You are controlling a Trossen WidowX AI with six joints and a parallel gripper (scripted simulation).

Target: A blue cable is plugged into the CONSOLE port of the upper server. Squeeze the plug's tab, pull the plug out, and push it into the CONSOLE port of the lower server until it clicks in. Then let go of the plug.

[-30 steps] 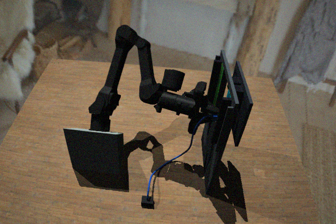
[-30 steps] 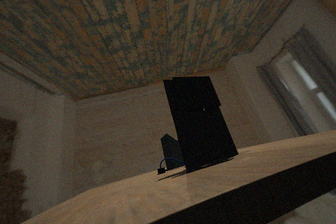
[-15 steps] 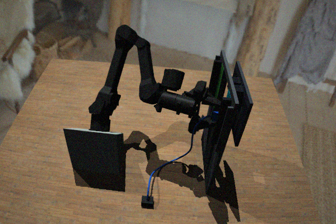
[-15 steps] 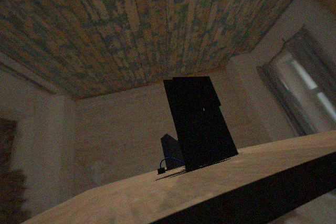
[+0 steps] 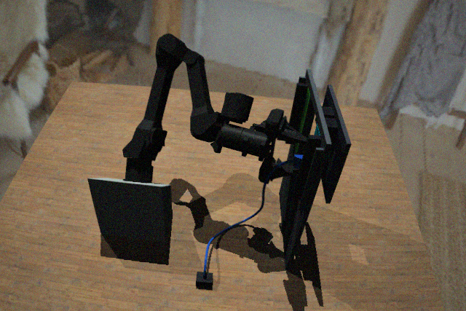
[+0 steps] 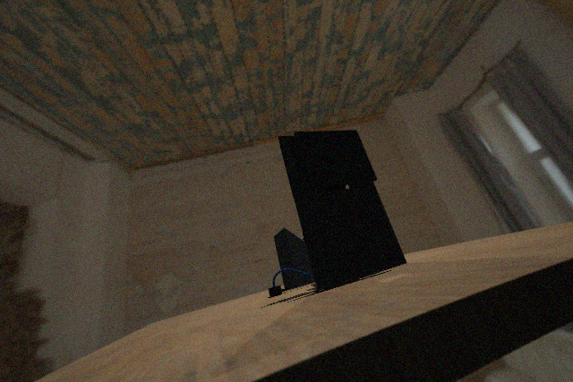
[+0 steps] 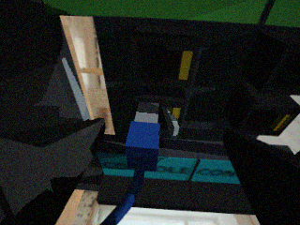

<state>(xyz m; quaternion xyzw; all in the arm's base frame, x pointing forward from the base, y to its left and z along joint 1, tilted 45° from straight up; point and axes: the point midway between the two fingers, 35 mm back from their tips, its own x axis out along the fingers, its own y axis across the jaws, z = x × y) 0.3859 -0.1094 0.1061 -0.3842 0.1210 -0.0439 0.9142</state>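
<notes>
Nearest you, the gripper (image 5: 300, 153) (image 7: 163, 128) stands wide apart, with nothing clamped between its fingers. They straddle the plug (image 5: 298, 156) (image 7: 142, 141), one on each side, with a gap either way.

The plug sits at the rack's front, its pale nose toward the dark port area and its blue body facing you. Whether the nose is fully seated is too dark to tell, and so is which server it is in. The cable (image 5: 240, 223) (image 6: 291, 269) (image 7: 123, 208) leaves the plug's near end and runs down to the block (image 5: 204, 281) (image 6: 275, 291) on the table.

Just past the plug runs the teal label (image 7: 211, 171), with part of CONSOLE readable; further up in the wrist view is the green strip (image 5: 305, 111) (image 7: 164, 9).

The step in hand looks like either a release or a fresh grasp. If it is the release, back straight out along the plug's axis, fingers wide, so neither tip drags the body or hooks the cable. If the plug isn't home, centre on it first, close squarely, and push straight in until it clicks. If it is still in the upper port, squeeze the tab fully before you pull. Keep clear of the rack (image 5: 317, 111) (image 6: 342, 230) edges throughout.
</notes>
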